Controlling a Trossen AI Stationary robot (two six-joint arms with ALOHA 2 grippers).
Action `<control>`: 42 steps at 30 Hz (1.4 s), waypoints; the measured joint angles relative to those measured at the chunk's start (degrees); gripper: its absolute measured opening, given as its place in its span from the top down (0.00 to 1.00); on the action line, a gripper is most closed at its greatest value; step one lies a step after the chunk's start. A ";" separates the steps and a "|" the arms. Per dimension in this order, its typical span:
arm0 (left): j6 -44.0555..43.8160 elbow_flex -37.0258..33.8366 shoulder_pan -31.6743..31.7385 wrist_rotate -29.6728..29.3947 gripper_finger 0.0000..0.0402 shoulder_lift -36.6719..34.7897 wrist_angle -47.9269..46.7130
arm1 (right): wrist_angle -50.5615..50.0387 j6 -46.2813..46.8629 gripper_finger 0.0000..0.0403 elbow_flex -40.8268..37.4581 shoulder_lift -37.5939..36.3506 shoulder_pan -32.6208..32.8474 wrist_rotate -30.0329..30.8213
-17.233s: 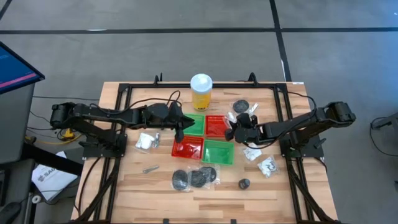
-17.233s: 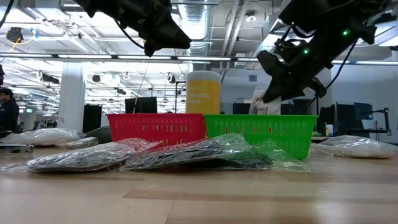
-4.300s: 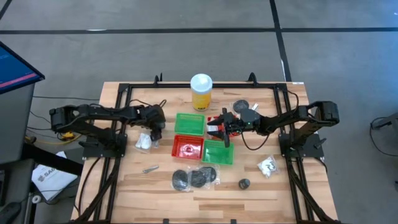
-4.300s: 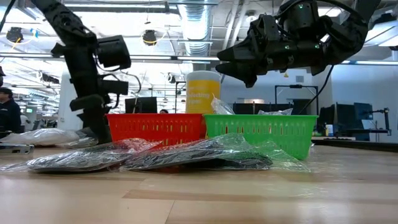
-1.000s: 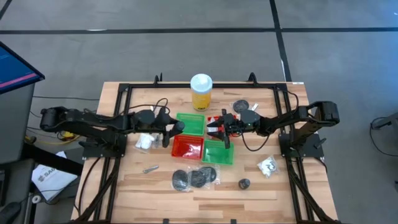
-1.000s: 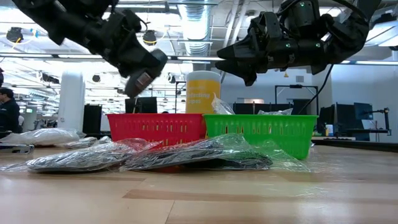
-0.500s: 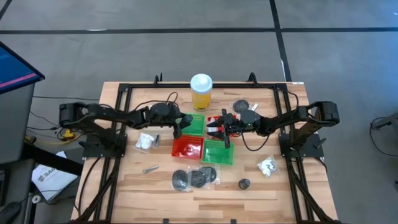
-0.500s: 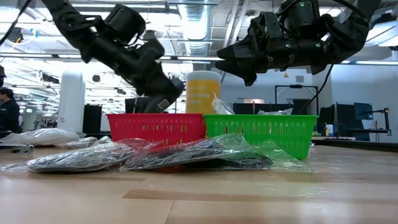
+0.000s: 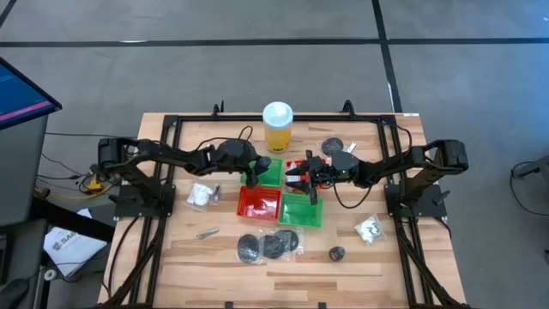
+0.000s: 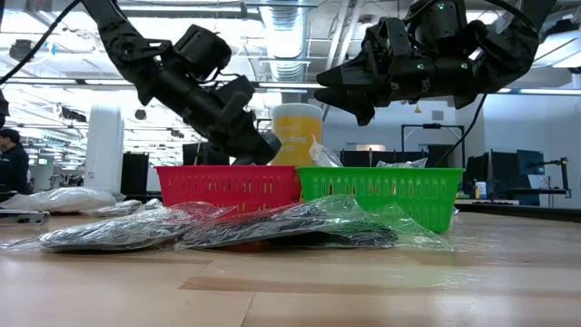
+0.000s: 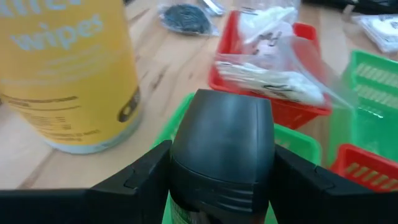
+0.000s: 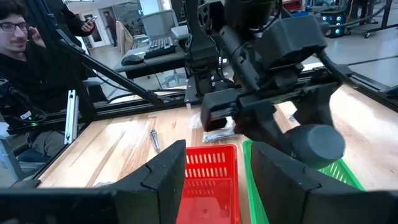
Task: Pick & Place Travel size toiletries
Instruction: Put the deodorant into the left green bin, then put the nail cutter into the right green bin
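My left gripper (image 9: pixel 254 174) is down in the far green basket (image 9: pixel 268 168), opening around a small dark rounded container (image 11: pixel 221 143), also seen from the right wrist (image 12: pixel 317 143). My right gripper (image 9: pixel 293 179) hovers open over the far red basket (image 9: pixel 300 165), nothing between its fingers. That red basket (image 11: pixel 273 106) holds white-and-clear packets (image 11: pixel 267 74). More toiletries lie on the table: white packets (image 9: pixel 202 195), a silvery piece (image 9: pixel 208 232), wrapped black discs (image 9: pixel 266 246), a small dark round piece (image 9: pixel 337 253), a white packet (image 9: pixel 371 229) and a black disc (image 9: pixel 333 146). My left gripper has the dark container between its two fingers (image 11: pixel 140 180). The fingers slant down from the table's left. The container's rounded end (image 12: pixel 320 144) sticks out past the fingertips, and it is down in the green basket.
A tall yellow wipes bottle (image 9: pixel 277 126) with a white cap stands just behind the baskets. A near red basket (image 9: pixel 259 204) and a near green basket (image 9: pixel 301 210) complete the square of baskets. A black frame (image 9: pixel 171 129) runs around the table. A person (image 12: pixel 25 56) sits beyond the table.
My left gripper has carried the dark container toward the table's right edge, from beside the baskets' left side into the far green basket, and has come a little lower.
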 joint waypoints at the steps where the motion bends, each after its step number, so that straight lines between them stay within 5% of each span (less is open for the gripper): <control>1: -0.01 0.00 0.16 -0.01 0.47 0.00 -0.12 | 0.00 0.00 0.58 0.00 0.00 0.00 0.00; 30: 1.81 0.02 0.10 -0.06 0.42 0.00 0.71 | -0.02 -0.02 0.58 0.00 0.00 0.00 0.00; 42: -2.43 -0.11 0.10 -14.46 0.42 -6.93 -11.97 | -1.30 0.00 0.58 0.02 0.00 0.02 0.00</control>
